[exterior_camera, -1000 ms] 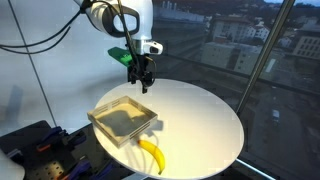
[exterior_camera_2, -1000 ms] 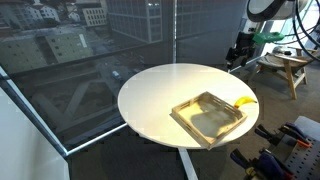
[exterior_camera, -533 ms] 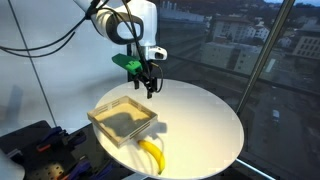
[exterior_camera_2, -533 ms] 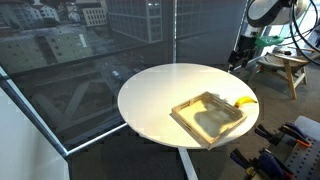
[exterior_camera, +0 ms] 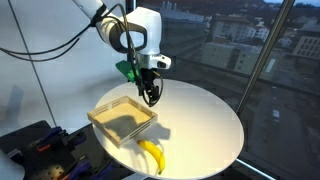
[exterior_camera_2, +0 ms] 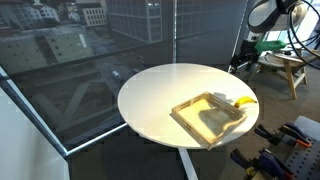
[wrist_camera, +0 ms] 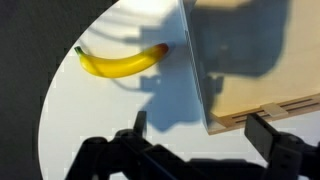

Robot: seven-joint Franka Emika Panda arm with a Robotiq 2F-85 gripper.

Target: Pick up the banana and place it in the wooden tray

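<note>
The banana (exterior_camera: 152, 155) is small, curved and yellow. It lies on the round white table (exterior_camera: 205, 120) near its front edge, just beside the wooden tray (exterior_camera: 122, 119). In an exterior view the banana (exterior_camera_2: 245, 101) lies close to one side of the tray. In the wrist view the banana (wrist_camera: 120, 63) lies at the upper left, left of the tray (wrist_camera: 260, 60). My gripper (exterior_camera: 151, 96) hangs in the air above the tray's far edge. It is open and empty; its fingers (wrist_camera: 203, 125) straddle the tray's corner in the wrist view.
The table stands next to tall windows over a city. Dark equipment (exterior_camera: 35, 150) sits on the floor beside the table. A wooden stool (exterior_camera_2: 283, 68) stands behind the robot.
My gripper has moved lower and towards the tray and banana. The banana and tray have not moved.
</note>
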